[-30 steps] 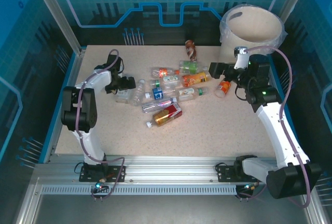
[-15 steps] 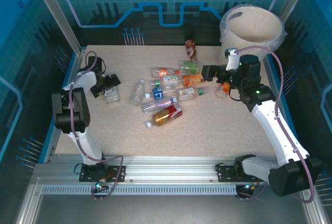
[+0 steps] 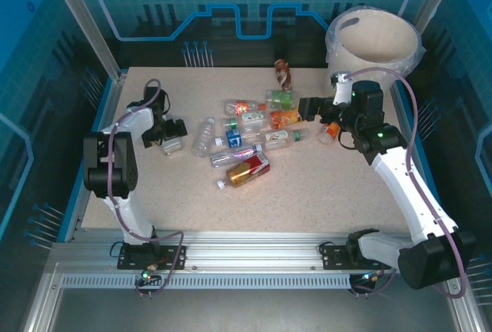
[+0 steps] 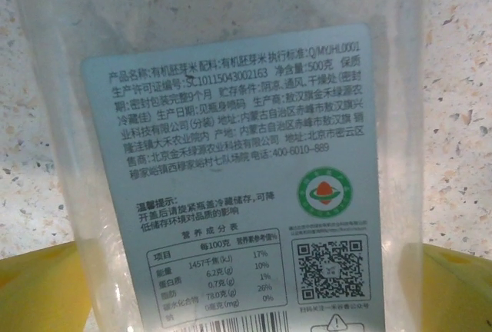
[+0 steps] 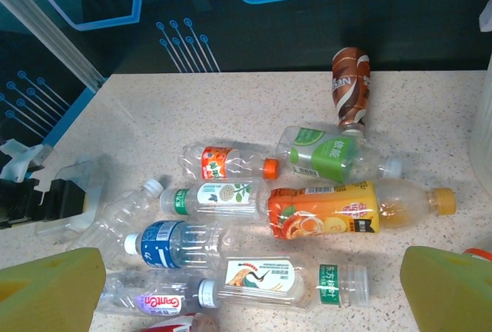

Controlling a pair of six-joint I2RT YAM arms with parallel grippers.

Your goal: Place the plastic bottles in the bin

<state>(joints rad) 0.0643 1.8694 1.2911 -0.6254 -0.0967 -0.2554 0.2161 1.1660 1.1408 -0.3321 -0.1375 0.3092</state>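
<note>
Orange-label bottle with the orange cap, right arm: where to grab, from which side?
Grip the orange-label bottle across its labelled mid-body, coming down from above, probably. It lies flat on its side, the cap end tapering. The open right gripper faces it. The green-label bottle lies close beyond, so mind the far finger.

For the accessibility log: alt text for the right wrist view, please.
Plastic bottles lie clustered on a speckled table, an orange-labelled bottle among them. The open right tool's yellow fingers frame the bottom corners.

A pack label (image 4: pixel 231 178) reads "400-6010-889"; brown bottle (image 5: pixel 350 78), perhaps "Nescafé".
</note>
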